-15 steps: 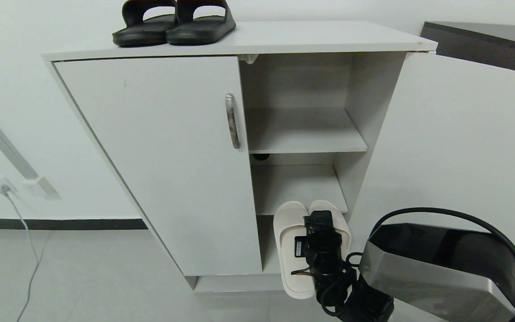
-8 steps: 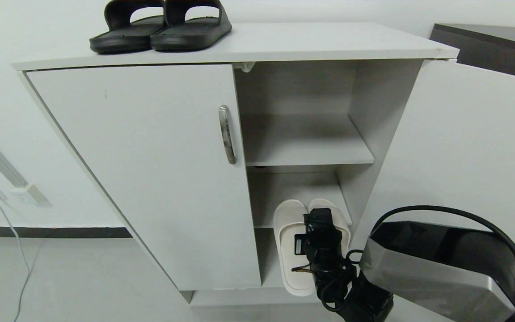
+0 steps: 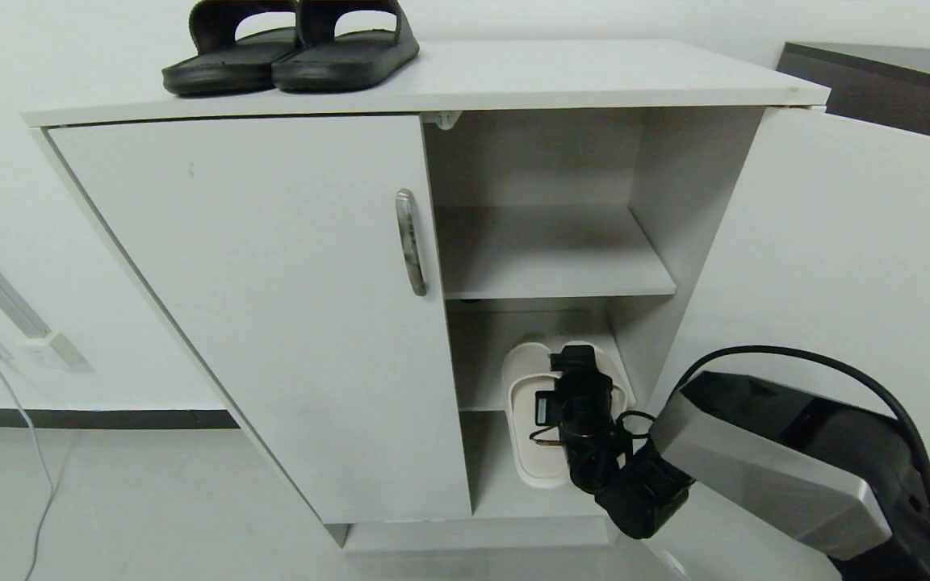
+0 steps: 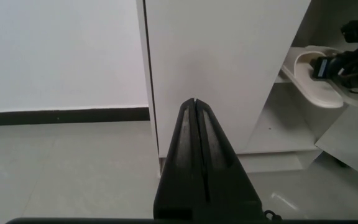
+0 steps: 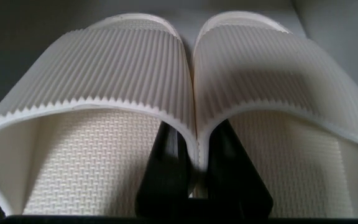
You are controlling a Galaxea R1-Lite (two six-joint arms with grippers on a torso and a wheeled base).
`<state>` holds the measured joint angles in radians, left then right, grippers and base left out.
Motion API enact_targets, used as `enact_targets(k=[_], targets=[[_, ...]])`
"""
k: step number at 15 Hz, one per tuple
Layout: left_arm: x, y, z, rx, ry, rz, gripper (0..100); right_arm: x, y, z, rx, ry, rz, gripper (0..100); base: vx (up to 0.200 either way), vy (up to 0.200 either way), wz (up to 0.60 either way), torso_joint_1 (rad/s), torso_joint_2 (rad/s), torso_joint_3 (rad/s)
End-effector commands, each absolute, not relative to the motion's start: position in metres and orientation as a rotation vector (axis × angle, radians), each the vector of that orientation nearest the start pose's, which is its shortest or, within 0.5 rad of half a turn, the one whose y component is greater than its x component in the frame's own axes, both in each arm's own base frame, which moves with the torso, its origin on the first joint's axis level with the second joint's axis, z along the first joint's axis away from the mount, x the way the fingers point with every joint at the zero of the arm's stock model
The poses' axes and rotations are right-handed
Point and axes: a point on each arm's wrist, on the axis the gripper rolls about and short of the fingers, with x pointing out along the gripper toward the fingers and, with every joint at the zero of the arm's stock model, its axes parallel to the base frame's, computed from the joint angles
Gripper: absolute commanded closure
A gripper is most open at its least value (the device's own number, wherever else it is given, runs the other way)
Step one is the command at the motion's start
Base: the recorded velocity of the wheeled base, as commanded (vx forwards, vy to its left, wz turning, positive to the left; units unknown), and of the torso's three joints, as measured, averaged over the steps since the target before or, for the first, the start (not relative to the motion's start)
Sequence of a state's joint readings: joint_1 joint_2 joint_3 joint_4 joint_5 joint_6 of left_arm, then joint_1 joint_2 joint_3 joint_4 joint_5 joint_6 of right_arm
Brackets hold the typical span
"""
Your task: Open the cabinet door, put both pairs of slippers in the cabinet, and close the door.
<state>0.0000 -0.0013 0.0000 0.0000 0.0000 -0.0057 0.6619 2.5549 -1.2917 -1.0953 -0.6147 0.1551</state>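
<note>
The right tool (image 3: 568, 367) pinches a pair of white slippers (image 3: 531, 436) by their inner edges, one finger inside each slipper, as seen up close in the right wrist view, where the tool (image 5: 196, 180) is clamped narrow on the two ribbed straps (image 5: 104, 74). The pair sits side by side, toes pointing into the open right half of the cabinet (image 3: 513, 73) at the level of the lower shelf (image 3: 477, 379), heels jutting out past the shelf's front edge; whether the soles touch the shelf cannot be told. The upper shelf (image 3: 546, 258) lies above them. The right door (image 3: 836, 266) stands swung wide open; the left door (image 3: 271, 307), with its metal handle (image 3: 408, 242), is shut. A pair of black slippers (image 3: 291, 48) rests on the cabinet's top, toward its left end. The left tool (image 4: 195, 143) hangs pressed together, holding nothing, above the floor (image 4: 73, 168) in front of the shut door.
</note>
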Motion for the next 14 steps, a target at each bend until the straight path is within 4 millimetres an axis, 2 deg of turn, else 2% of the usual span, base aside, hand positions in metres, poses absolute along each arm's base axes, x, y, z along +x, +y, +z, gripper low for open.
enact_targets(k=[1, 7, 14], targets=[[-0.023, 0.0, 0.076, -0.006, -0.002, 0.0, 100, 0.397, 0.29, 0.009, 0.062, 0.129, 0.031, 100, 0.0, 0.0, 0.0, 0.0, 0.0, 0.0], [-0.023, 0.0, 0.076, -0.005, -0.002, 0.003, 100, 0.432, 0.297, 0.009, 0.002, 0.072, 0.004, 100, 0.0, 0.0, 0.0, 0.0, 0.0, 0.0], [-0.023, 0.0, 0.076, -0.005, -0.002, 0.005, 100, 0.457, 0.291, 0.021, 0.011, 0.061, -0.026, 100, 0.0, 0.0, 0.0, 0.0, 0.0, 0.0]])
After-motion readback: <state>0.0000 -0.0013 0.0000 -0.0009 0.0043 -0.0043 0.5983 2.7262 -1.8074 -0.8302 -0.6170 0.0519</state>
